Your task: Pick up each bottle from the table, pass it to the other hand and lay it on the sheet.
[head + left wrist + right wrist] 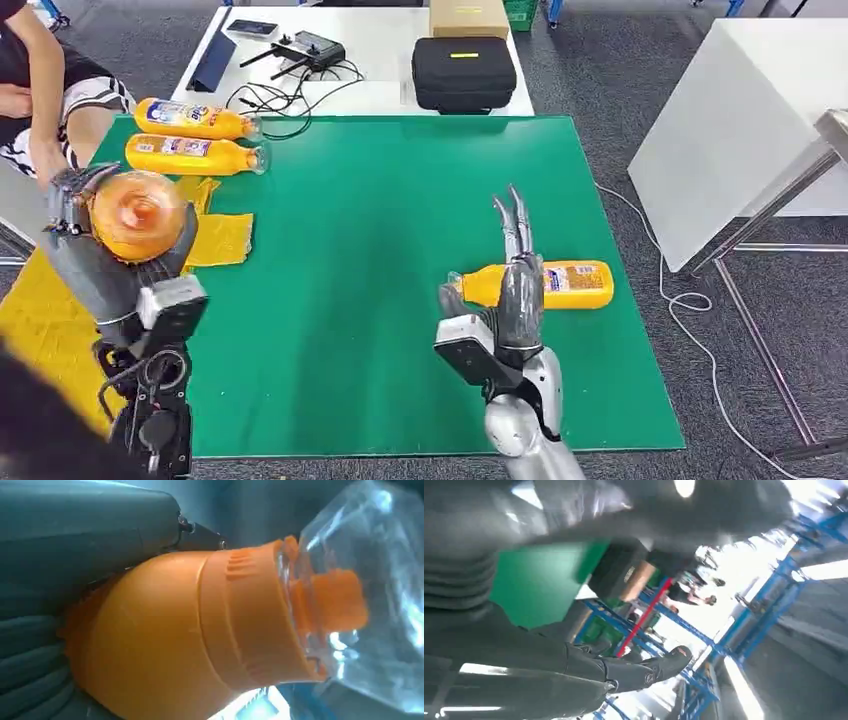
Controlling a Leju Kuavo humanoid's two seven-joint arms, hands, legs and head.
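My left hand (pixel 95 250) grips an orange bottle (pixel 137 213) above the yellow sheet (pixel 60 310), its capped end turned toward the head camera. The left wrist view shows that bottle (pixel 175 635) close up with its clear cap (pixel 360 595). Two more orange bottles (pixel 195 119) (pixel 195 155) lie side by side at the far left of the green mat (pixel 380 230). Another orange bottle (pixel 560 284) lies on the mat at the right, just beyond my right hand (pixel 515 285). That hand is raised with its fingers (pixel 649 667) straight and apart, holding nothing.
A white table (pixel 380 60) behind the mat carries a black case (pixel 463 73), a cardboard box (pixel 468 17), a controller (pixel 310 48) and cables. A person (pixel 40 90) sits at the far left. A white panel (pixel 730 130) leans at the right.
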